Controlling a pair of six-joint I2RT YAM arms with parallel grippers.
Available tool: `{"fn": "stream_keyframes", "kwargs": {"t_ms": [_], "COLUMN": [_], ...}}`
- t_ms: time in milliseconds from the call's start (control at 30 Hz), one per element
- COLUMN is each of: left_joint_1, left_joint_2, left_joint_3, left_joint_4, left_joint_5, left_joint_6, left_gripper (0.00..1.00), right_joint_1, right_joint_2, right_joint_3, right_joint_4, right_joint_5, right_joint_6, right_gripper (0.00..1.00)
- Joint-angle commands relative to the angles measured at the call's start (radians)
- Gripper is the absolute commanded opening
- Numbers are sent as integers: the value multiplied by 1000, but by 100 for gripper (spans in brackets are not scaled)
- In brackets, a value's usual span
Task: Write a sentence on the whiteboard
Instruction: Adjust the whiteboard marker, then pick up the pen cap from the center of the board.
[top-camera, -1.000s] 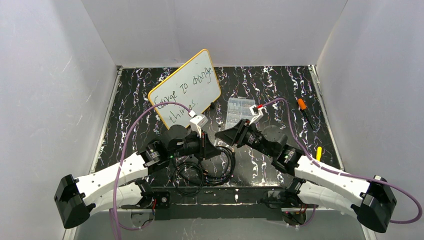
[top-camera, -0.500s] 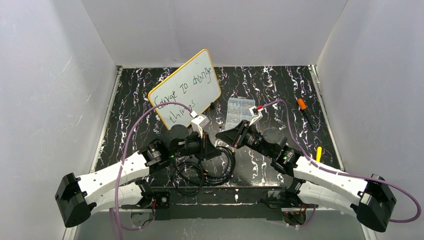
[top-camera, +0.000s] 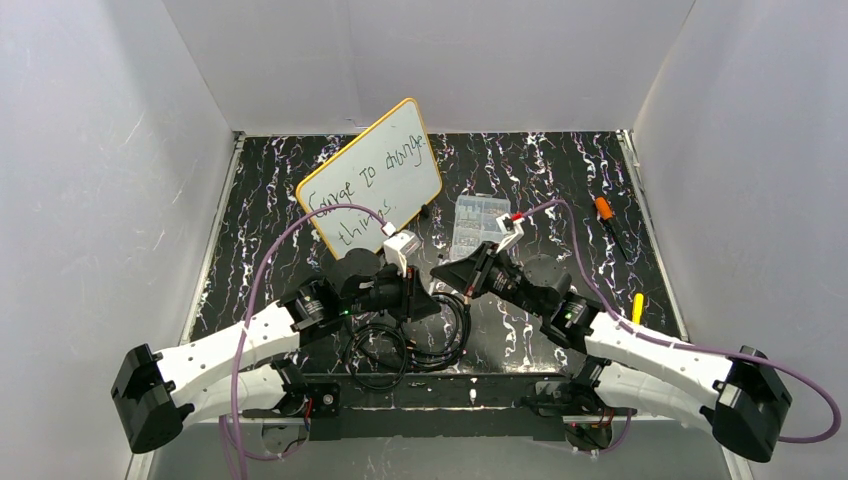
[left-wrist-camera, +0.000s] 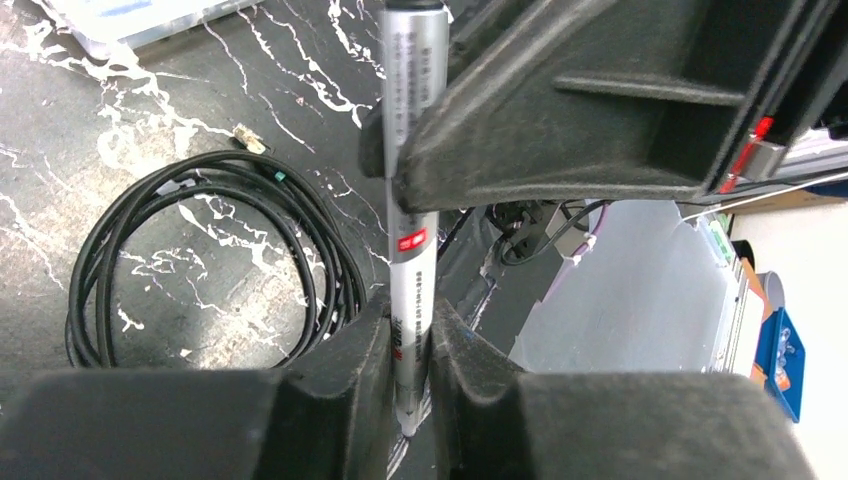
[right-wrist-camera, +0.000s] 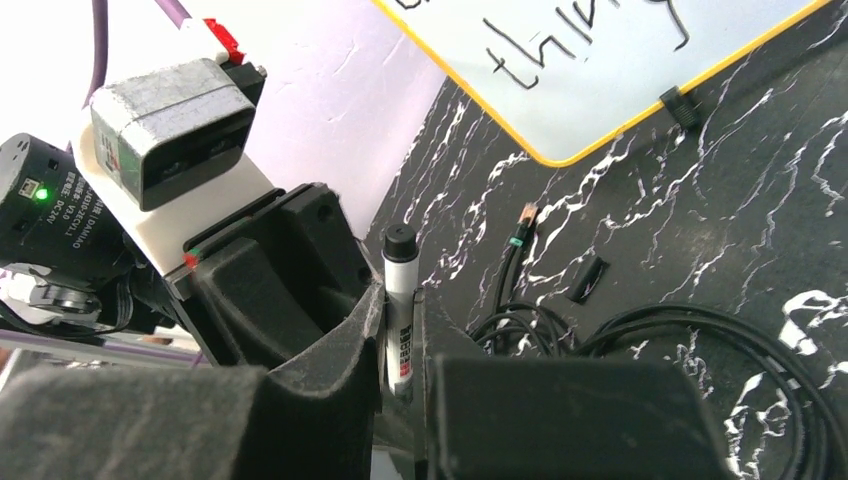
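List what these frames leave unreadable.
- Marker: far end cropped by the left wrist view's top edge; hidden between both arms' jaws in the top view.
- Sentence: right wrist view's top edge cuts off all but part of the lower line.
- Parts box contents: too small in the top view.

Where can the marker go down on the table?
Bare table lies between the box and the orange screwdriver, and left of the whiteboard by the wall. The middle is crowded: both arms' fingers grip the marker there, beside the cable coil.
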Motion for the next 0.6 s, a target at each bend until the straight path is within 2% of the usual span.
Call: {"fn": "stream_keyframes", "kwargs": {"t_ms": [0, 67, 133, 333, 567], "left_joint_1": [-1, -1, -2, 6, 42], "left_joint_2": [-32, -49, -56, 42, 244], "left_joint_3": [45, 52, 52, 61, 89], "left_joint_4": [-143, -234, -327, -528, -509], "left_joint_5": [-53, -133, -230, -515, -577], "left_joint_6": [57, 73, 84, 67, 39], "left_gripper": [33, 54, 60, 57, 48], "right_joint_1": [3, 3, 3, 3, 3], "right_joint_2": [-76, -107, -133, -135, -95], "right_joint_3": [1, 3, 9, 38, 49], "right_joint_4": [24, -14, -49, -132, -149], "right_joint_5": [125, 195, 255, 336, 309], "right_joint_6": [-76, -124, -183, -265, -284], "right_gripper": [1, 1, 1, 1, 1]}}
